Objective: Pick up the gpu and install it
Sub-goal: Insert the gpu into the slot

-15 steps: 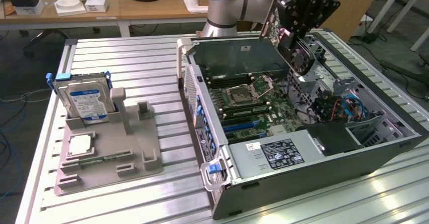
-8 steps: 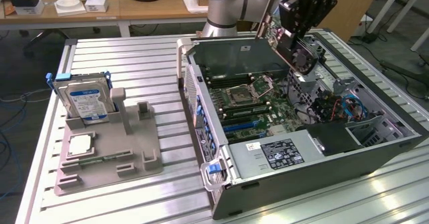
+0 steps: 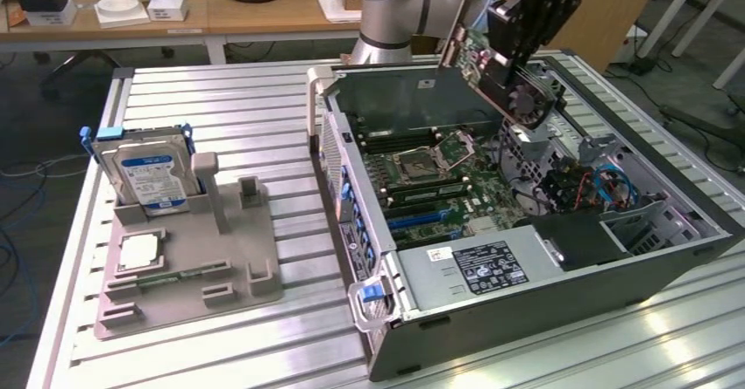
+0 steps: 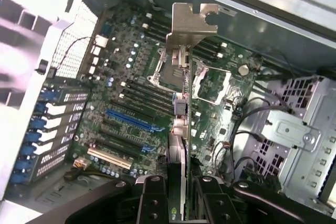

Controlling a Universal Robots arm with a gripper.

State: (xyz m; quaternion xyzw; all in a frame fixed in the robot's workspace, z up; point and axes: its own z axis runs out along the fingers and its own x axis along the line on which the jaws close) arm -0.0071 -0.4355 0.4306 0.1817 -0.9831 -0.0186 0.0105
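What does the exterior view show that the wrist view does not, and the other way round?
Exterior view: the blue-labelled hard drive standing in a grey holder beside the computer case. Wrist view: the white expansion slot and the perforated rear vent. Both: the gripper shut on the gpu above the motherboard.

gpu [image 4: 181, 109] bracket – shiny metal; table [image 3: 233, 101] – ribbed bare metal; tray [image 3: 187, 277] matt plastic.
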